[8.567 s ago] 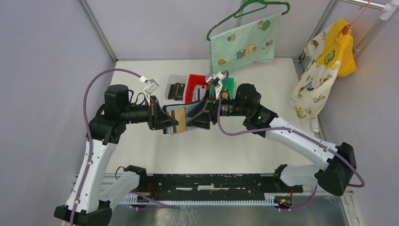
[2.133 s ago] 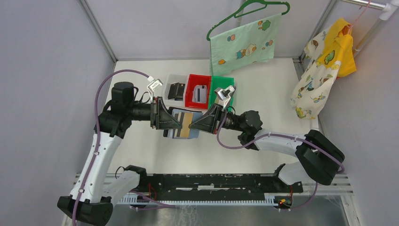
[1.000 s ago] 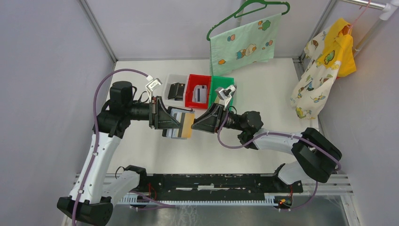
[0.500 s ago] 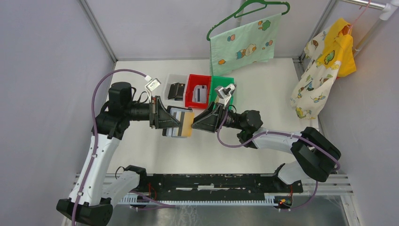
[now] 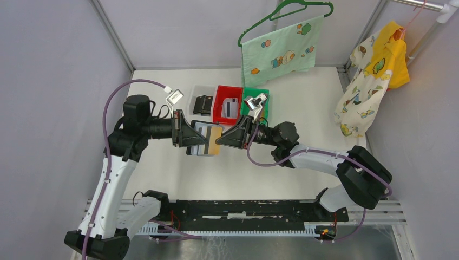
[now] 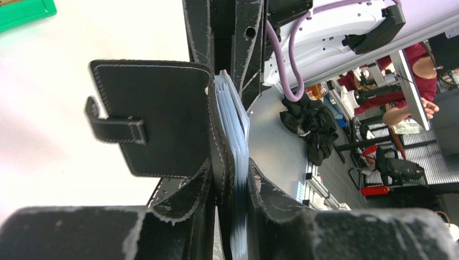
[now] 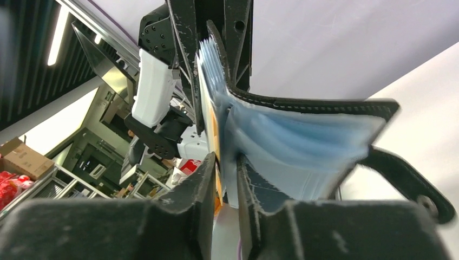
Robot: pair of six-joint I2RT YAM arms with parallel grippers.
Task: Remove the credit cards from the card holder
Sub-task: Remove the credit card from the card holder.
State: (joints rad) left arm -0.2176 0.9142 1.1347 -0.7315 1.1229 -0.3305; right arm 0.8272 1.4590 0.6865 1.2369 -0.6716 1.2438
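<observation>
Top external: my left gripper (image 5: 199,142) clamps the card holder (image 6: 157,114); my right gripper (image 5: 220,143) pinches a tan card (image 5: 212,141). Best pull straight out along the sleeve, holder kept steady.

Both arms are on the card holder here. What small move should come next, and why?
Probably draw the right gripper straight back, away from the left gripper. Its jaws pinch the edge of the tan-gold card, the left gripper clamps the card holder in mid-air, and the card is not yet clear of its sleeve.
</observation>
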